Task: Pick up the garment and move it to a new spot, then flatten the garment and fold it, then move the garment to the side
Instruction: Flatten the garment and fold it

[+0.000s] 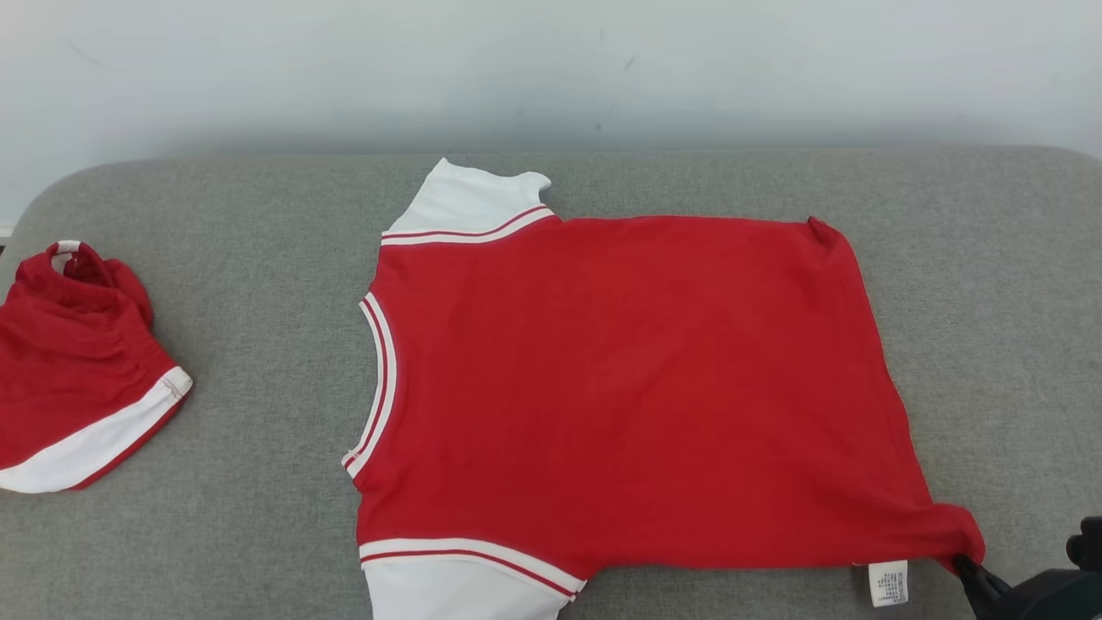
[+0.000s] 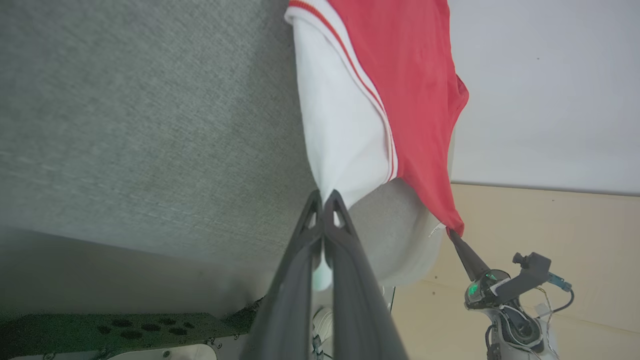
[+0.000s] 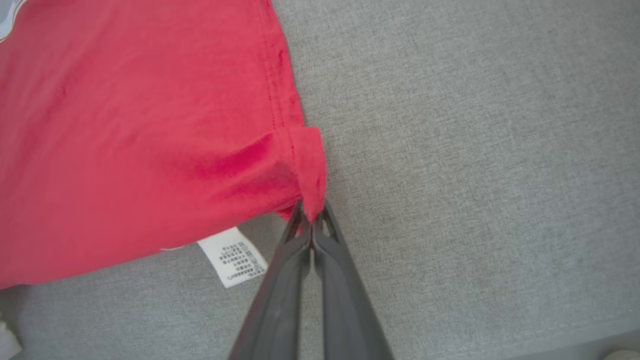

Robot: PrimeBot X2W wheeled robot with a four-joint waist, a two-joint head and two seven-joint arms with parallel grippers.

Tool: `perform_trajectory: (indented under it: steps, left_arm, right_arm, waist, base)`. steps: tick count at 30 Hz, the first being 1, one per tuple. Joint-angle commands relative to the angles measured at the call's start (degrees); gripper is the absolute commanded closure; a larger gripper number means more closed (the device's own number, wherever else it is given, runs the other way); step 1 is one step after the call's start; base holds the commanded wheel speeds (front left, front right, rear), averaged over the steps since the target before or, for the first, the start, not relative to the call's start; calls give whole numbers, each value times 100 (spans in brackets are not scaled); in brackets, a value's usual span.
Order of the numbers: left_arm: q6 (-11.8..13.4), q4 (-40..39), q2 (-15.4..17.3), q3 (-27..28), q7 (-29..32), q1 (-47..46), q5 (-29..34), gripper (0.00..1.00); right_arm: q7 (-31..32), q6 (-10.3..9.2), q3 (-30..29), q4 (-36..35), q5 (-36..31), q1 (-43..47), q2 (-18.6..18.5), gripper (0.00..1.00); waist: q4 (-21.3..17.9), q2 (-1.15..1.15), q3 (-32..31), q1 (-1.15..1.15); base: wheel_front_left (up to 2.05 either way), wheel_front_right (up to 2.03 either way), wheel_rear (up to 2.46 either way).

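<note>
The garment (image 1: pixel 620 387), a red T-shirt with white sleeves and red-and-white trim, lies spread flat on the grey cushion, collar to the left, hem to the right. My right gripper (image 3: pixel 311 212) is shut on the near hem corner of the garment (image 3: pixel 150 140); in the head view it shows at the lower right (image 1: pixel 962 564). My left gripper (image 2: pixel 324 196) is shut on the tip of the near white sleeve (image 2: pixel 340 130), at the cushion's front edge. A white care label (image 1: pixel 888 583) pokes out from under the hem beside the right gripper.
A second red-and-white piece of clothing (image 1: pixel 77 379) lies bunched at the left end of the grey cushion (image 1: pixel 258 344). A pale wall rises behind it. In the left wrist view, a beige surface (image 2: pixel 575 235) lies beyond the cushion's right end.
</note>
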Motion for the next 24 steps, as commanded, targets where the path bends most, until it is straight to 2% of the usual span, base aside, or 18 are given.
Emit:
perform_trajectory:
  steps: [1, 7, 11, 19, 24]
  left_arm:
    - [8, -52, 10, 28, -19, 66, -16, 100]
    - [-161, -321, -197, 149, -297, -204, 73, 100]
    - [-218, -166, -500, 183, -621, -737, 316, 100]
    - [-321, 807, -1210, 77, -1158, -2174, 860, 100]
    - [-337, 1584, -1431, 62, -1452, -2918, 1231, 100]
  right_arm:
    - [30, -13, -24, -32, 32, 70, 3, 100]
    - [-122, -13, 73, -213, 123, 95, 31, 100]
    - [-318, -13, 235, -184, 204, -133, 35, 100]
    - [-571, -13, 485, 193, 124, -927, -2, 100]
    - [-699, -13, 676, 718, 97, -1475, -129, 100]
  waist:
    - [-1, 0, -16, 0]
    - [-28, 0, -70, 0]
    - [-18, 0, -63, 0]
    - [6, 0, 144, 0]
    - [-55, 0, 350, 0]
  base:
    - [0, 0, 0]
    - [0, 0, 0]
    - [0, 0, 0]
    - [0, 0, 0]
    - [0, 0, 0]
